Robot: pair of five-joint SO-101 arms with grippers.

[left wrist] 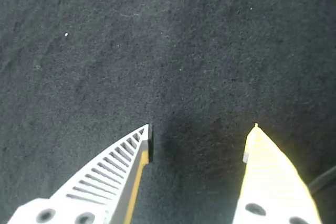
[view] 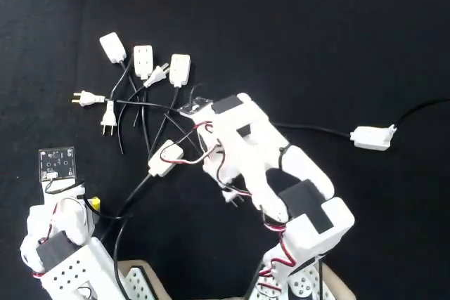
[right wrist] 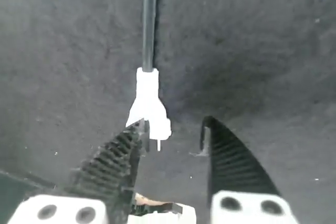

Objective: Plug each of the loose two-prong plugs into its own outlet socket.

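Black cloth covers the surface point(view: 337, 47) in the high view. Three white outlet sockets point(view: 143, 61) lie in a row near the far side. Three loose plugs point(view: 86, 98) lie beside them among tangled black cables point(view: 144, 121). The right arm point(view: 246, 138) bends over the middle, and the left arm point(view: 60, 244) sits at the near corner. In the left wrist view the left tool point(left wrist: 201, 127) has its fingers apart over bare cloth and holds nothing. In the right wrist view the right tool point(right wrist: 173, 124) is apart too. A white plug point(right wrist: 148, 106) lies on the cloth, touching or just beside one finger, not between them. The step looks like picking up this plug. Next, I think the tool must shift sideways so the plug sits in the gap, then squeeze shut.
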